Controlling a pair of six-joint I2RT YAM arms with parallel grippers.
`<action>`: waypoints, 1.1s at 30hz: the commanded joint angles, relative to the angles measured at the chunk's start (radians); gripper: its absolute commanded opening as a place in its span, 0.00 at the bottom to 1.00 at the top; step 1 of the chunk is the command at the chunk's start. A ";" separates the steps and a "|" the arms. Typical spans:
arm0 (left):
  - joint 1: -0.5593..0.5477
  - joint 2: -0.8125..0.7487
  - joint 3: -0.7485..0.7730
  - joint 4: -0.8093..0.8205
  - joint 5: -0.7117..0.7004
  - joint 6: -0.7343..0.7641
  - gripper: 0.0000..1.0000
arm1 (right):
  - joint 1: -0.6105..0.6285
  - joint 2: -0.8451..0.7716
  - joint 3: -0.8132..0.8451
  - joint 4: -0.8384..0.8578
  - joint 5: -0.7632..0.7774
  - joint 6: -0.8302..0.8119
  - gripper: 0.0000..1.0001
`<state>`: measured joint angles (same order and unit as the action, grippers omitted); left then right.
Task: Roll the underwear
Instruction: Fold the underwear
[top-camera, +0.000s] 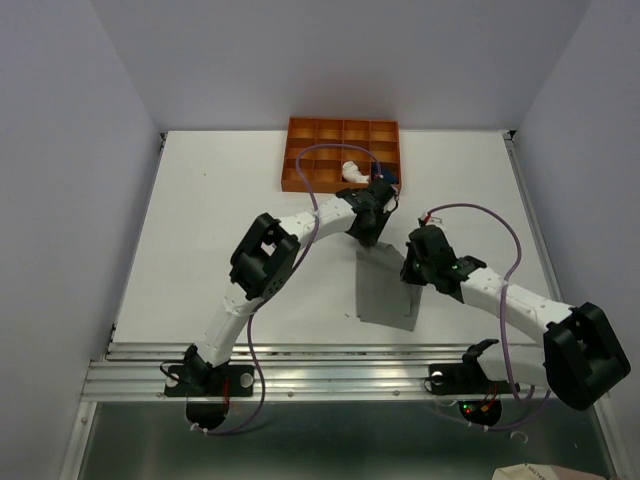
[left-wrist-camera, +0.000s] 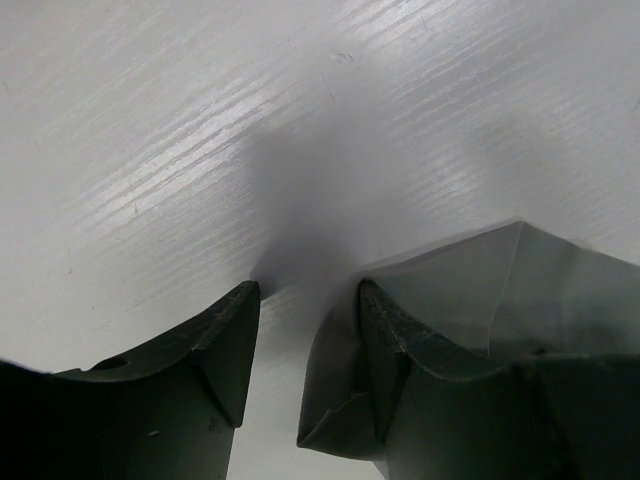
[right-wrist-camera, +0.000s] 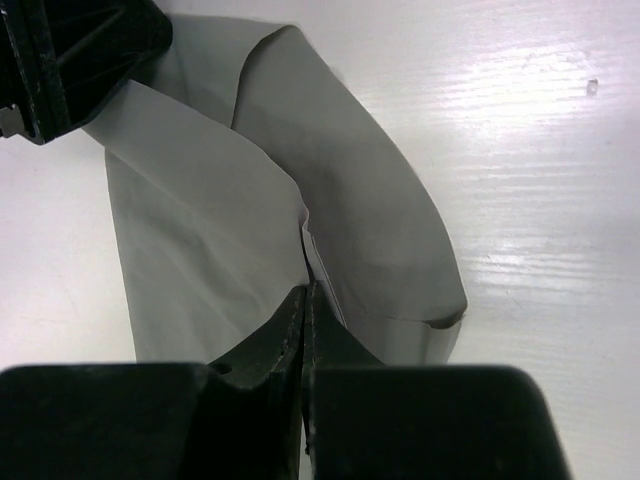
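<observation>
Roughly, reading the top view from its left: we note the white table (top-camera: 200, 220) and the left arm reaching up toward frame centre. At upper centre sits the orange divided tray (top-camera: 287, 160). In one of its lower compartments lies the pale white underwear (top-camera: 351, 171), and a dark blue piece (top-camera: 388, 180) shows at the tray's lower right, partly hidden by the arm.

The left gripper (left-wrist-camera: 305, 292) sits just below the tray, at the top end of the grey underwear (top-camera: 385, 290). Its claw stands apart with bare table showing in the gap. One finger (left-wrist-camera: 395, 340) lies over the cloth's edge, the other over the table.

The grey underwear lies at frame centre, outside the tray, with a fold raised along its upper right.

On the cloth's right side, the right gripper (right-wrist-camera: 305, 295) has its claw pressed together, pinching the edge of that fold.
</observation>
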<state>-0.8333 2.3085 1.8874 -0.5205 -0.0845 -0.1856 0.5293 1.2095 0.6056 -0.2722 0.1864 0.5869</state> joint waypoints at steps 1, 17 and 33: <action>0.008 -0.038 0.013 -0.026 -0.024 -0.014 0.55 | -0.008 -0.038 0.032 -0.100 0.065 0.039 0.01; 0.011 0.003 0.078 -0.006 -0.024 -0.025 0.56 | -0.035 -0.025 0.079 -0.236 0.077 0.107 0.01; 0.011 -0.018 0.157 -0.021 -0.006 -0.028 0.65 | -0.045 0.119 0.074 -0.234 0.199 0.183 0.22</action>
<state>-0.8238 2.3253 1.9667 -0.5247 -0.0765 -0.2085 0.4911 1.3296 0.6575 -0.5014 0.3256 0.7376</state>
